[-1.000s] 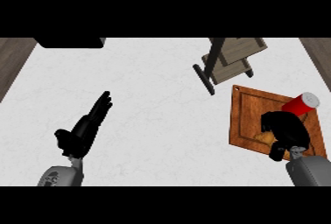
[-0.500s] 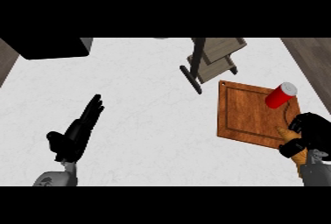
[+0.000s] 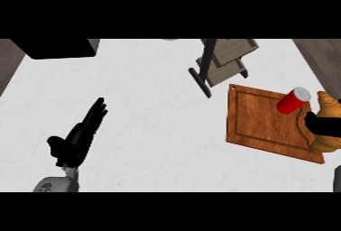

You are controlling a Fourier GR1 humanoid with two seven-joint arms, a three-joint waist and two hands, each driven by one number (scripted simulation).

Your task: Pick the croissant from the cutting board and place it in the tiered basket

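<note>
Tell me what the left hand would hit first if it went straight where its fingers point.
Nothing, as far as this view shows. The left hand points up and slightly right over bare counter, between the dark box and the tiered basket. Its height is unclear.

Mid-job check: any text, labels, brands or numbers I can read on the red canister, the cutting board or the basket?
None: no readable text shows anywhere in the head view.
red canister: plain red side, white cap, no label.
cutting board: bare wood, no mark.
tiered basket: no sign or number.
croissant in the right hand: nothing written.
</note>
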